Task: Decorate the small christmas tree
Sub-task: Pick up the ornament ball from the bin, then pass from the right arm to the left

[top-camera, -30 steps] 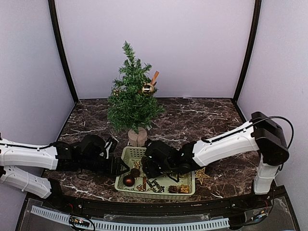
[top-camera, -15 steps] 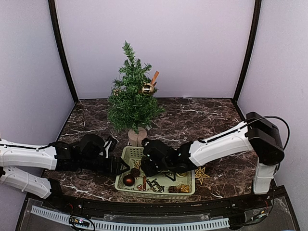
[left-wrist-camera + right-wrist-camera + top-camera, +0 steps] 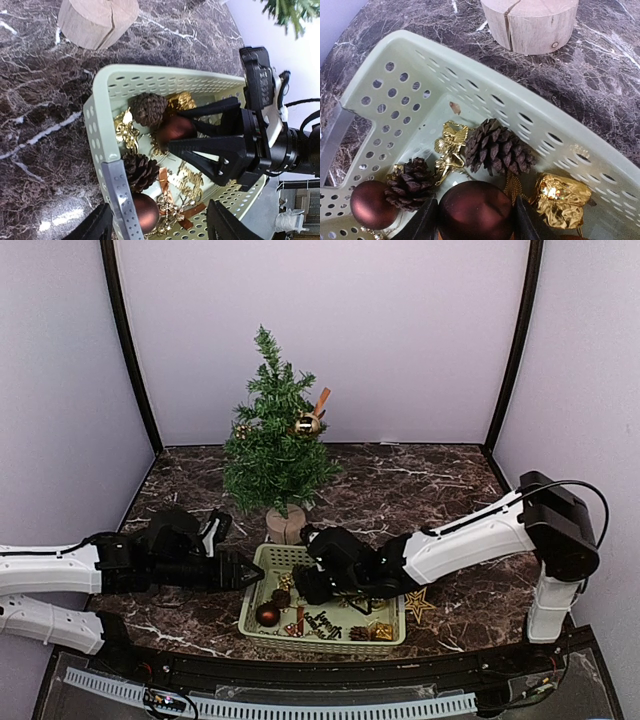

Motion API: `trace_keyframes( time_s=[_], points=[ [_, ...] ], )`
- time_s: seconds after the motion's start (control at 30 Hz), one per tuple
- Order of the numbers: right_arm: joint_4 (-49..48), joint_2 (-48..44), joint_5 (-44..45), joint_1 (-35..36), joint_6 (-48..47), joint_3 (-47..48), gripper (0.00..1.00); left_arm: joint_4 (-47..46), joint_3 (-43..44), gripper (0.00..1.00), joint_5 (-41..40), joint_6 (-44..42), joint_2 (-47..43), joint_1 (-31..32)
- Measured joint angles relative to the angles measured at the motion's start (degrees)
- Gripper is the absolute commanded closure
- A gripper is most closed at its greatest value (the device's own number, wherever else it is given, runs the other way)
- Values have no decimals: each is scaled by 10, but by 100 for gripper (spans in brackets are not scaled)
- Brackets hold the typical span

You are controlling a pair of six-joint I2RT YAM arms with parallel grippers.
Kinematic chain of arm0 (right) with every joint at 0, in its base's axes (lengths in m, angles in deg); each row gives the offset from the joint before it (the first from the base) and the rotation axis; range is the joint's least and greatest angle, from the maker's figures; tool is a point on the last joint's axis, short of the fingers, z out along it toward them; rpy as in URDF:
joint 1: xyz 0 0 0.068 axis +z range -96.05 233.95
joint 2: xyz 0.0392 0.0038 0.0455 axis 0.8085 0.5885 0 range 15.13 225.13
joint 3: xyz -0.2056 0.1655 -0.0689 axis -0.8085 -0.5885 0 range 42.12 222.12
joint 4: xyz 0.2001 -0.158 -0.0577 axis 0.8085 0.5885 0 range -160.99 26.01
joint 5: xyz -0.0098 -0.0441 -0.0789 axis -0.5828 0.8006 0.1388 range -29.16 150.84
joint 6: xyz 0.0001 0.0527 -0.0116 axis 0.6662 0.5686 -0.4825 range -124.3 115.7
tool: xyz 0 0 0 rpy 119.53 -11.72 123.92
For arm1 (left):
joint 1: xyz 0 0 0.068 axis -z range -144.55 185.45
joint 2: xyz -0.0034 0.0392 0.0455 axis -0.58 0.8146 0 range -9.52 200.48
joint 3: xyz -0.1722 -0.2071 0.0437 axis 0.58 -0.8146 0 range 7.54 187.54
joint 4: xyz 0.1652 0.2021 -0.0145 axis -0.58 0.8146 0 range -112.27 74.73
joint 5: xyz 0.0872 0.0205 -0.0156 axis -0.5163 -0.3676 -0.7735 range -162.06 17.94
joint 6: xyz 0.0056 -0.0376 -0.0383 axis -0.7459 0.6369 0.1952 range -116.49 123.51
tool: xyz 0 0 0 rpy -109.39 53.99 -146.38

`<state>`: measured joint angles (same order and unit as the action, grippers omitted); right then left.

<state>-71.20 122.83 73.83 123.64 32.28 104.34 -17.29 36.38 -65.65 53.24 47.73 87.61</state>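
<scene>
Right gripper (image 3: pixel 475 206) is pinching brown bauble (image 3: pixel 475 215), likely slick and brittle, across its widest girth toward basket's (image 3: pixel 395 75) left edge; left gripper (image 3: pixel 160 225) is hanging spread.

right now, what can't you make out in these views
- Top view: the right gripper and its arm hide much inside the green basket.
- Right wrist view: the brown bauble is cut off by the bottom edge; whether the fingers press it is unclear.
- Left wrist view: the small christmas tree is cut off by the top edge, only stump and a branch tip showing.
</scene>
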Motion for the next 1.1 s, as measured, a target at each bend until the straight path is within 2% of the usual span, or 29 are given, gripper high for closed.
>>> trace_keyframes(
  time_s=[0.13, 0.33, 0.57, 0.77, 1.1],
  points=[
    [9, -49, -12, 0, 6, -15, 52, 11, 0, 33, 6, -3, -19, -18],
    [38, -190, -43, -10, 10, -53, 51, 21, 13, 33, 37, -41, -35, -49],
    [41, -329, -125, -44, 5, -94, 50, -15, 64, 32, 128, -97, -53, -67],
    [31, -373, -197, -70, 4, -94, 49, -110, 88, 32, 232, -119, -41, -70],
    [-50, -379, -262, -80, 30, -94, 48, -212, 89, 32, 311, -133, 15, -70]
  ],
)
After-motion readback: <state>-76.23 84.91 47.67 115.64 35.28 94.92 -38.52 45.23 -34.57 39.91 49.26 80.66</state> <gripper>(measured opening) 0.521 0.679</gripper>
